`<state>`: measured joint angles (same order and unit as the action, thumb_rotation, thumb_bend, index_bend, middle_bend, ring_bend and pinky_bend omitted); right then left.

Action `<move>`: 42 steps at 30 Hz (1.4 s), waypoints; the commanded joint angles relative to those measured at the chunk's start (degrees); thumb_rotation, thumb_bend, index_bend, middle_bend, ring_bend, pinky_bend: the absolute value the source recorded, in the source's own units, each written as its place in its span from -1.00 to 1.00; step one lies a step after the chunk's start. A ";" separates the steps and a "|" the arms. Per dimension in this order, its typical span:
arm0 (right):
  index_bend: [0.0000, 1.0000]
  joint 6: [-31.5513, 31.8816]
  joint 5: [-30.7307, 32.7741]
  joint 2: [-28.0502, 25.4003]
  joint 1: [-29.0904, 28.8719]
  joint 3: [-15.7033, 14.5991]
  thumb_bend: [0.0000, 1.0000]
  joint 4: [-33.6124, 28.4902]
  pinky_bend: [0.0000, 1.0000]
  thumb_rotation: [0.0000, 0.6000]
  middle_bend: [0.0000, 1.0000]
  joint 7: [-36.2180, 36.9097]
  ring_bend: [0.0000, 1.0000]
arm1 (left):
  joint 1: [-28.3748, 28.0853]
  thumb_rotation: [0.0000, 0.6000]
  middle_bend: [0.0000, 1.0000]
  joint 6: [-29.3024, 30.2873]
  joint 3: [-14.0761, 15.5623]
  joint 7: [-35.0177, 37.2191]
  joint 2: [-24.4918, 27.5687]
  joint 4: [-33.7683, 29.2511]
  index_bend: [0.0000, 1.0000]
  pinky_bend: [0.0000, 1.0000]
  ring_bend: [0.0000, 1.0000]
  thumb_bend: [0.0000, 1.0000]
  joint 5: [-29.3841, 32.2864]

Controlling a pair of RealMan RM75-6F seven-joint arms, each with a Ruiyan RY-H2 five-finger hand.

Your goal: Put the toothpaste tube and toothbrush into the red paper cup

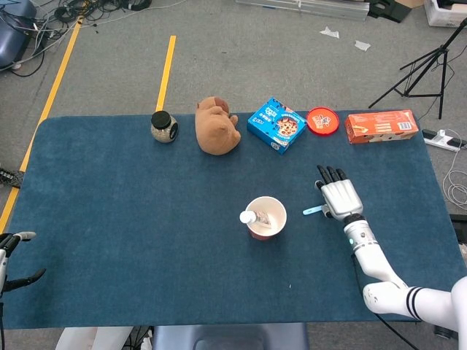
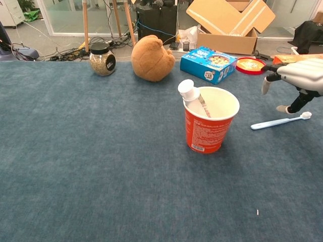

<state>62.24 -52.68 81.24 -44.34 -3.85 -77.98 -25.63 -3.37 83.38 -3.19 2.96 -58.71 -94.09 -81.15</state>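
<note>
Nearest you, at the table's left front edge, your left hand [image 1: 14, 255] sits idle with its fingers apart, holding nothing (only the head view catches it). Further in, near the middle of the blue table [image 2: 91, 166], the red paper cup [image 2: 209, 126] stands upright with the toothpaste tube [image 2: 191, 96] already inside, cap end leaning against the left rim. So half the job looks done, and the toothbrush is the step in hand. It lies flat on the cloth to the right of the cup: toothbrush [image 2: 280, 121], bristle end pointing away from the cup. Your right hand [image 2: 298, 78] hovers palm-down right over it, fingers spread and empty. Next you need to lower that hand, pinch the thin handle off the cloth, carry it left and drop it into the cup beside the tube. Along the far edge sit a jar [image 2: 102, 59], a plush toy [image 2: 151, 58] and a blue box [image 2: 208, 63], well clear of your path.
</note>
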 commanded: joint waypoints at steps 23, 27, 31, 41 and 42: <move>-0.14 -5.42 -4.93 5.83 3.93 3.69 -0.52 7.26 -0.74 1.00 -0.97 -3.40 -1.00 | 0.09 1.00 -0.29 0.15 0.03 0.26 0.15 -0.08 -0.41 -0.38 -0.49 -1.00 -0.14; -0.13 -6.34 -5.15 6.73 4.12 4.24 -0.52 8.37 -0.74 1.00 -0.97 -3.95 -1.00 | 0.09 1.00 -0.29 0.13 0.04 0.26 0.16 -0.11 -0.41 -0.38 -0.49 -1.00 -0.15; -0.13 -7.57 -5.25 7.75 4.19 4.78 -0.51 9.61 -0.74 1.00 -0.97 -4.36 -1.00 | 0.06 1.00 -0.29 0.03 0.02 0.32 0.17 -0.06 -0.41 -0.38 -0.49 -1.00 -0.04; -0.13 -8.98 -5.74 8.86 4.35 6.18 -0.53 10.62 -0.74 1.00 -0.97 -5.16 -1.00 | 0.12 1.00 -0.29 0.13 -0.03 0.75 0.32 -0.07 -0.41 -0.38 -0.49 -1.00 -0.08; -0.13 -9.08 -5.75 8.94 4.36 6.28 -0.53 10.66 -0.74 1.00 -0.97 -5.24 -1.00 | 0.12 1.00 -0.29 0.13 -0.01 0.75 0.34 -0.08 -0.41 -0.38 -0.49 -1.00 -0.10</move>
<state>53.17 -58.41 90.16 -39.98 2.42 -67.33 -30.85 -3.24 83.51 -3.20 3.72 -58.37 -94.18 -81.25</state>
